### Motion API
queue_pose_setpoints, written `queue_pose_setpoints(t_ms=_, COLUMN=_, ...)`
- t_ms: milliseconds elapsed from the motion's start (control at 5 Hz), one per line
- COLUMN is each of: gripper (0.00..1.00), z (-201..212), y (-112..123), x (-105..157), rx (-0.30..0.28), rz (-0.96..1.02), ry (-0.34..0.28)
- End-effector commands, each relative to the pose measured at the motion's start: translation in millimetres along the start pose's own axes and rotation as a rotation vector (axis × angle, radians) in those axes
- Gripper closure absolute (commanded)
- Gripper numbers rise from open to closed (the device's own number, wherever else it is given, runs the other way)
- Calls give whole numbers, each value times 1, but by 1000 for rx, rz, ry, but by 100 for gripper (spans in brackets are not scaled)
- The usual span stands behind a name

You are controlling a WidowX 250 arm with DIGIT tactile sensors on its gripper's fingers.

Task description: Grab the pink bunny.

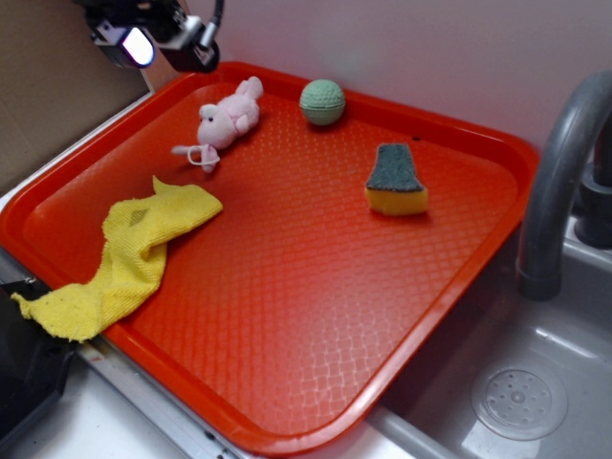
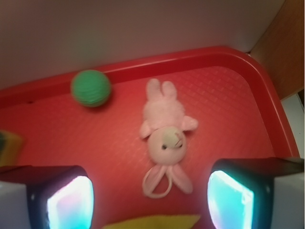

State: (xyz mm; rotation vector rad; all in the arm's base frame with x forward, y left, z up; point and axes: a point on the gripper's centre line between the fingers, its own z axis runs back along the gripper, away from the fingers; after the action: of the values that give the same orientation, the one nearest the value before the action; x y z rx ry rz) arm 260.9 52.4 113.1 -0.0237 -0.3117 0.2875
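Observation:
The pink bunny (image 1: pixel 228 119) lies flat on the red tray (image 1: pixel 306 316) near its far left corner, a thin whitish loop at its head end. In the wrist view the pink bunny (image 2: pixel 166 134) lies on its back, face up, ears and loop toward me. My gripper (image 1: pixel 163 43) hovers high above the tray's far left rim, up and left of the bunny. Seen from the wrist, the gripper (image 2: pixel 151 205) is open; its two glowing pads (image 2: pixel 71 202) stand wide apart with the bunny's ears and loop and an edge of the yellow cloth in view between them. The bunny's body sits just beyond them, untouched.
A green knitted ball (image 1: pixel 322 101) rests by the tray's back rim, right of the bunny. A yellow cloth (image 1: pixel 124 258) drapes over the tray's left edge. A yellow sponge with a dark top (image 1: pixel 396 181) lies mid-right. A grey faucet (image 1: pixel 564 163) and the sink (image 1: pixel 516 402) stand to the right.

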Motion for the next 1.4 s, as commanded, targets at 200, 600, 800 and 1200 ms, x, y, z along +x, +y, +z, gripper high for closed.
queue_pose_setpoints(t_ms=200, gripper=0, z=-43, y=13, x=27, rx=129, rz=-10, ry=-19)
queue_pose_setpoints(t_ms=600, gripper=0, z=-66, y=13, x=29, rx=136, rz=-21, ry=6)
queue_pose_setpoints(t_ms=800, gripper=0, z=-77, y=12, x=26, rx=132, rz=-25, ry=36)
queue_pose_setpoints(t_ms=1200, gripper=100, z=-67, y=14, x=22, rx=145, rz=-8, ry=13)
